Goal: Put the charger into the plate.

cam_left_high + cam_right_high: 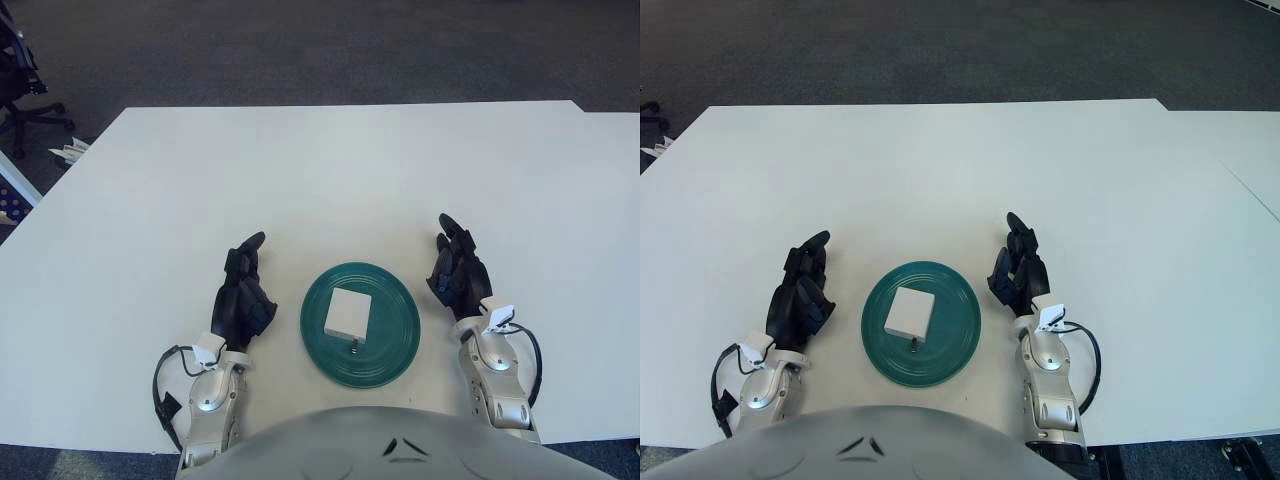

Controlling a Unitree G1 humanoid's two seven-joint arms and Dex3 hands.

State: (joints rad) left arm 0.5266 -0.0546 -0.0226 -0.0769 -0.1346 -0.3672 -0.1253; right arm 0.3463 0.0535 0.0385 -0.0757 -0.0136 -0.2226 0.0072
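Note:
A white square charger (347,312) lies inside the dark green plate (395,345) at the near middle of the white table, its small plug end (356,346) towards me. My left hand (241,291) shows left of the plate, apart from it, fingers relaxed and holding nothing. My right hand (459,268) shows right of the plate, also apart from it, fingers extended and empty. In the right eye view the charger (910,311) sits left of centre in the plate (958,350), between my left hand (802,291) and my right hand (1019,267).
The white table (340,170) stretches far ahead and to both sides. A black office chair (22,85) and some papers (70,152) stand off its far left corner. A second table edge (1250,170) adjoins on the right.

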